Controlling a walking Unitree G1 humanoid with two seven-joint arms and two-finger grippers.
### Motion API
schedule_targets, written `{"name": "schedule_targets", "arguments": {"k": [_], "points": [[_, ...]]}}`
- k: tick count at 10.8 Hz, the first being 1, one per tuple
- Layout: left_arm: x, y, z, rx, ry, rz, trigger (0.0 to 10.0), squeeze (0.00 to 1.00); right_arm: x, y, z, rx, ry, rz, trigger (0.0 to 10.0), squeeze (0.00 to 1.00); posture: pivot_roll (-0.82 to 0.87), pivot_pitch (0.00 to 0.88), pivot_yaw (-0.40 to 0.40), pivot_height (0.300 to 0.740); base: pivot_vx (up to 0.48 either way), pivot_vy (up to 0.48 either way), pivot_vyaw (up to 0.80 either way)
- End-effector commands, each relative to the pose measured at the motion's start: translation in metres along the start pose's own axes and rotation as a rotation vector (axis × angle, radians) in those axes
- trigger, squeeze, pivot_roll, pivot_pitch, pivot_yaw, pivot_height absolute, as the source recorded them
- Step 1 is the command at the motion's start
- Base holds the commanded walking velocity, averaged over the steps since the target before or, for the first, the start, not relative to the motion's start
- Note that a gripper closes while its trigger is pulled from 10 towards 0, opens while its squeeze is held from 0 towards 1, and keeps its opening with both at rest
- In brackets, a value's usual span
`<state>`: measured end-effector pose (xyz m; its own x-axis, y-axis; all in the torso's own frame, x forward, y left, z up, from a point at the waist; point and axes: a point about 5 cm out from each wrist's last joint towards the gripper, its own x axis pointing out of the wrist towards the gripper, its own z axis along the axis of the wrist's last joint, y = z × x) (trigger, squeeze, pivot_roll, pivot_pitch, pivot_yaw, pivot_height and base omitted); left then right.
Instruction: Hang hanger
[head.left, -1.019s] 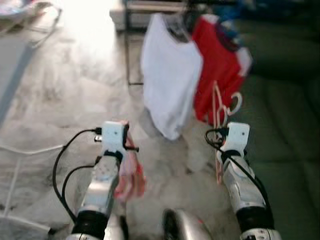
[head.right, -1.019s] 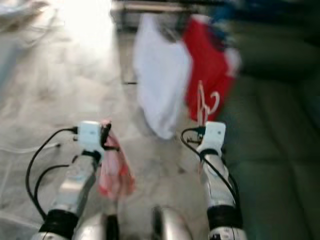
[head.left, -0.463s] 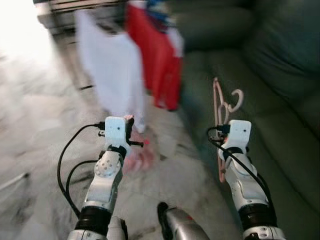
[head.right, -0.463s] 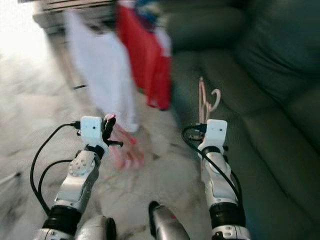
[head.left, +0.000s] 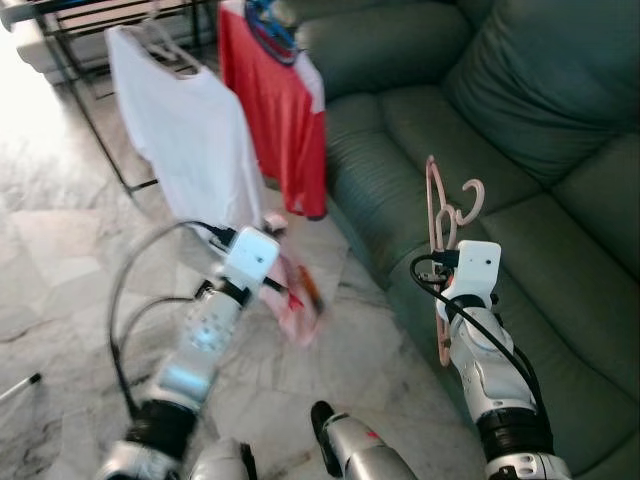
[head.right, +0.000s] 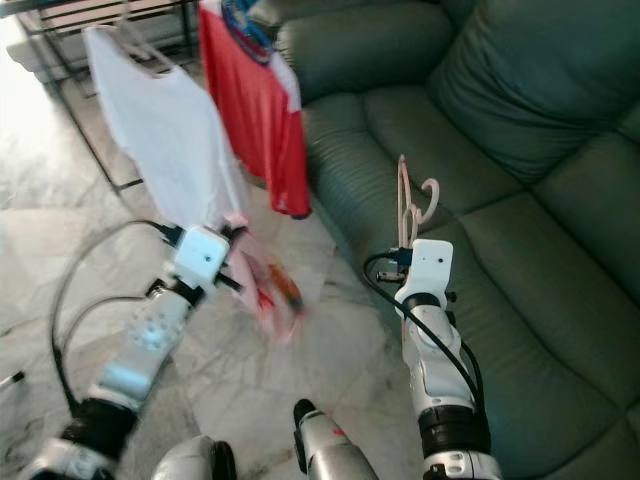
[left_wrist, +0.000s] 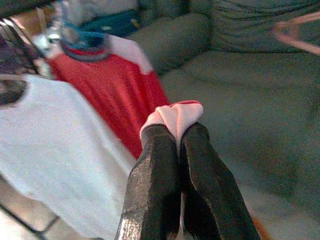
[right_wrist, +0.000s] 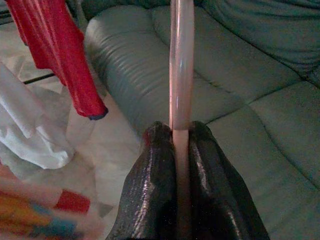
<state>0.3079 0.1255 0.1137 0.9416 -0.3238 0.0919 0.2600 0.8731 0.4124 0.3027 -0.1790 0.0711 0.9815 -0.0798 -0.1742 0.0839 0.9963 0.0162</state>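
Observation:
My right gripper is shut on a pink plastic hanger, held upright over the front edge of the green sofa; its hook points up and right. My left gripper is shut on a pink patterned garment that dangles below it over the marble floor. A white shirt and a red shirt hang on a black drying rack ahead and to the left of both grippers.
The green leather sofa takes up the right side. Marble floor lies at the left, with the rack's thin black legs standing on it. A white rod tip lies on the floor at far left.
The camera has swung, so the sofa and rack now sit further left and sharper. My left arm has moved up and to the right, carrying the pink garment. The right gripper keeps the hanger steady.

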Motion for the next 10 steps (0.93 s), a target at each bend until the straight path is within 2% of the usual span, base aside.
{"name": "schedule_targets", "arguments": {"k": [1,3,4,9,10], "points": [[0.002,0.003,0.003,-0.012,-0.022,0.02,10.0,0.0,-0.002,-0.001,-0.005,-0.005,0.015,-0.009,10.0,0.0,-0.03,0.207,-0.03,0.74,0.0,0.0,-0.8],[0.003,-0.001,0.002,-0.094,-0.007,0.021,10.0,0.0,-0.002,0.0,-0.006,-0.006,0.018,-0.012,10.0,0.0,-0.03,0.205,-0.028,0.74,0.0,0.0,-0.8],[0.002,-0.007,0.002,-0.121,-0.004,0.011,10.0,0.0,-0.002,0.0,-0.006,-0.006,0.016,-0.014,10.0,0.0,-0.03,0.205,-0.027,0.74,0.0,0.345,-0.8],[0.0,-0.022,0.004,-0.13,-0.011,-0.043,10.0,0.0,-0.001,-0.001,-0.005,-0.014,0.005,-0.027,10.0,0.0,-0.04,0.208,-0.027,0.74,0.0,0.3,-0.8],[0.0,-0.024,0.004,-0.131,-0.007,-0.044,10.0,0.0,-0.001,-0.001,-0.005,-0.017,0.005,-0.026,10.0,0.0,-0.04,0.208,-0.027,0.74,0.0,0.0,-0.8]]}}
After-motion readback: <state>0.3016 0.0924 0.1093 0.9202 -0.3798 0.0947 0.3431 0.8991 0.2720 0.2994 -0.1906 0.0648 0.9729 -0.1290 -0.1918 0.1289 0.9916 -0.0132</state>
